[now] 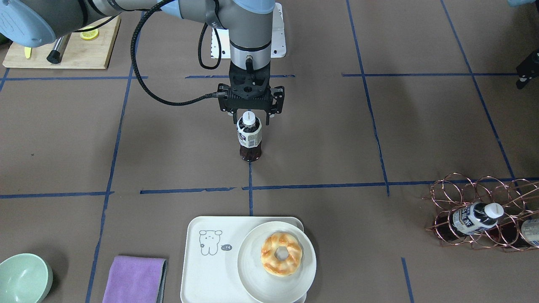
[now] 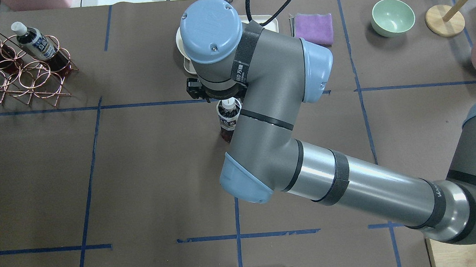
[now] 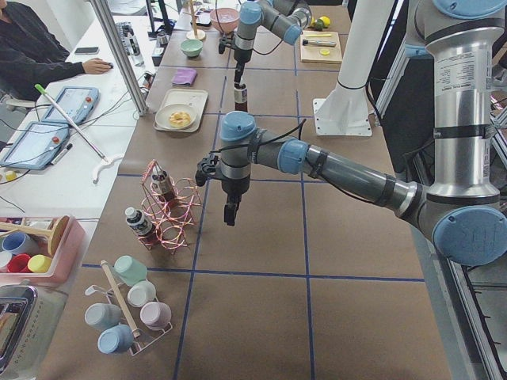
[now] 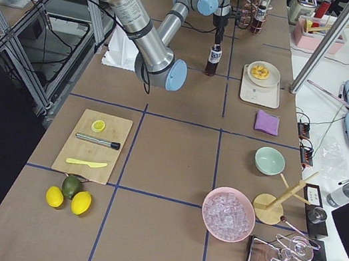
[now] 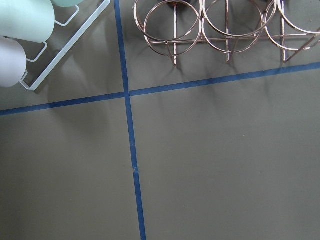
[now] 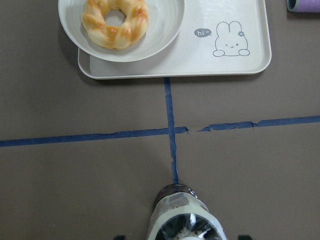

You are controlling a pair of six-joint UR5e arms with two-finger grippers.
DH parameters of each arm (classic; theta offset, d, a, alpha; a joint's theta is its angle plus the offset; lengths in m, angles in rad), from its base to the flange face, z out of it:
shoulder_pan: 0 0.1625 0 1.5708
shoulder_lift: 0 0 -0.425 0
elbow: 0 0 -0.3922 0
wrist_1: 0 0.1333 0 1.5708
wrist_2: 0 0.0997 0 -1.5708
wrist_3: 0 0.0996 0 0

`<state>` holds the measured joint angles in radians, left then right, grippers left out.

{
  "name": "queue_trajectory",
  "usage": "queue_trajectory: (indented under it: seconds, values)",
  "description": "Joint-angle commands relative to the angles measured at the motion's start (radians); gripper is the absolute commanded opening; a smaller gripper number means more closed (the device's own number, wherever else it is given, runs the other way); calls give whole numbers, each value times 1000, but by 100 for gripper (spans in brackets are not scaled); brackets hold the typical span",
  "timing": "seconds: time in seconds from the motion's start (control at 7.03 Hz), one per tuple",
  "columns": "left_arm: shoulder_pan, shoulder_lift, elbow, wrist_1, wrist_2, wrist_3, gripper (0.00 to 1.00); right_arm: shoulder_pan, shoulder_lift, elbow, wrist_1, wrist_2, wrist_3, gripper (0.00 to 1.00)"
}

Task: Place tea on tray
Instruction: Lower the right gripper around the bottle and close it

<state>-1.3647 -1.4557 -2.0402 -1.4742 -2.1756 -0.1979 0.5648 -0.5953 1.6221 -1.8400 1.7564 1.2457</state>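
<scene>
1. Front-facing view: the right gripper [image 1: 251,120] hangs straight over the tea bottle [image 1: 249,139]. The bottle stands upright on the table, on the robot's side of the tray [image 1: 202,269] and well apart from it. The jaws are spread, one finger on each side of the white cap, and neither seems to touch it.
2. Overhead view: the right arm hides most of its gripper. The bottle shows just under the wrist, its long axis vertical.
3. Left view: the left gripper [image 3: 230,214] points down beside the wire rack [image 3: 170,214], far from the tray. Its jaws stand wide open.
4. Right view: the bottle stands upright on the robot's side of the tray.
5. Left wrist view: only table, rack and cup stand show, with no bottle.
6. Right wrist view: the cap sits centred between wide-apart fingertips. The tray lies straight ahead along the tape line [image 6: 170,115], and the plate [image 6: 165,30] fills its left part. The right arm looks best placed to carry the bottle to the bare part.
</scene>
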Motion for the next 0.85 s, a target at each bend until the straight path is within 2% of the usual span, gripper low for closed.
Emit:
queue_trajectory:
  seconds: [0.0,0.57,0.71]
  values:
    - [-1,0,1,0,-1,0,100,0,-6,7,-12,2,0,74]
    - [-1,-2,1,0,-1,0,100,-2,-8,2,-12,2,-2,65]
    - [-1,-2,2,0,-1,0,100,-2,-8,1,-12,2,-2,61]
